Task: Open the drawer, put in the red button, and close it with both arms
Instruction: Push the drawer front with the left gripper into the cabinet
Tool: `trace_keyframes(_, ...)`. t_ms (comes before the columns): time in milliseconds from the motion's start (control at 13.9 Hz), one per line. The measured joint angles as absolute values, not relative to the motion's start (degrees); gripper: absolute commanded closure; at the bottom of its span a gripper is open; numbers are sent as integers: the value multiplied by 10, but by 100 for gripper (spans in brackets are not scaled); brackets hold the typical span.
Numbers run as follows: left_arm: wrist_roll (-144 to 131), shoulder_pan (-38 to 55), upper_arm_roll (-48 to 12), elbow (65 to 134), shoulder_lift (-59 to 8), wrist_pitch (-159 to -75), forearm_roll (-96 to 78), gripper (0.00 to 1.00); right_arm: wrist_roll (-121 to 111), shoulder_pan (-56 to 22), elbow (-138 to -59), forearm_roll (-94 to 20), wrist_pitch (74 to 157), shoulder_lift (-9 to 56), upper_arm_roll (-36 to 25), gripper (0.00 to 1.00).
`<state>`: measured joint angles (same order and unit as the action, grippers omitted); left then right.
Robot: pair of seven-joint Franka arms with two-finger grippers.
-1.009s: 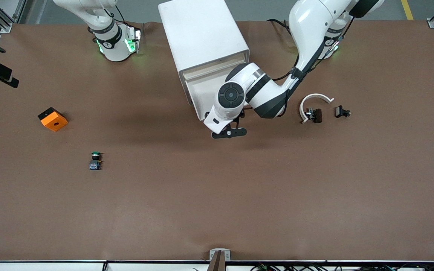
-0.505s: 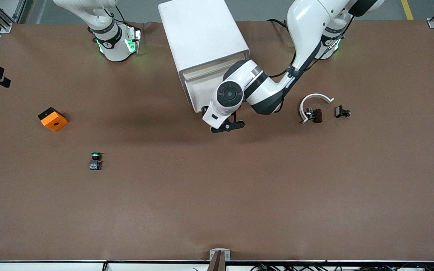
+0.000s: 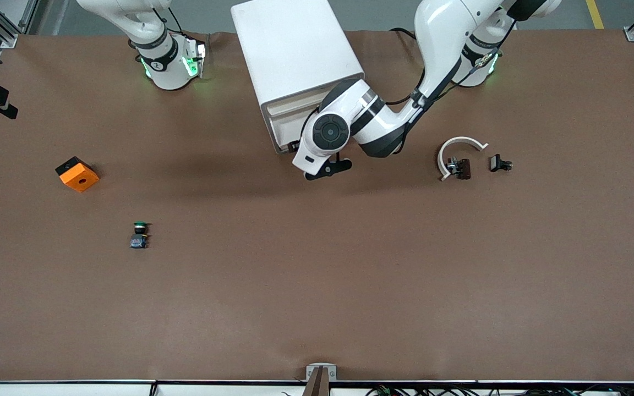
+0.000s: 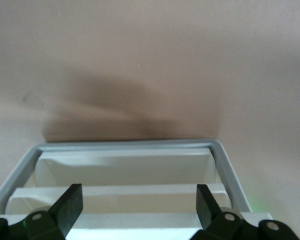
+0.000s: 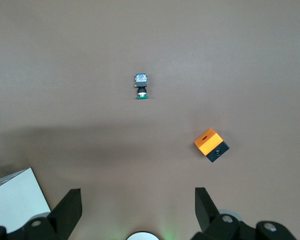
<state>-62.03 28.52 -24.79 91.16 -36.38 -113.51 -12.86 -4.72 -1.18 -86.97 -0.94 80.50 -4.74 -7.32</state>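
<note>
The white cabinet [image 3: 295,49] stands between the two arm bases. Its drawer [image 3: 279,132] sticks out only a short way toward the front camera. My left gripper [image 3: 323,168] is at the drawer's front edge, open and empty. In the left wrist view the drawer's grey rim [image 4: 130,145] and pale inside lie just past the open gripper [image 4: 138,195]. The red button is hidden. My right gripper [image 5: 136,200] is open and empty, held high over the table near its own base, and that arm waits.
A green-capped button [image 3: 140,235] and an orange box [image 3: 77,174] lie toward the right arm's end; both show in the right wrist view, the button [image 5: 141,86] and the box [image 5: 211,145]. A white curved part [image 3: 460,149] and a small black clip [image 3: 499,163] lie toward the left arm's end.
My left gripper has moved toward the cabinet, and the drawer has slid in with it, so it sticks out less. The things on the table have not moved.
</note>
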Motion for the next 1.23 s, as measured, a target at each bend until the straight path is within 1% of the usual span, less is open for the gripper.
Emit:
trace_keyframes(649, -712, 289, -256, 942, -363, -1135, -214, 0, -47, -17, -870, -10, 805, -49, -74, 0)
trace_keyframes(1225, -727, 284, -255, 950, -363, -1137, -226, 0, -45, -9, -870, -10, 805, -51, -88, 0)
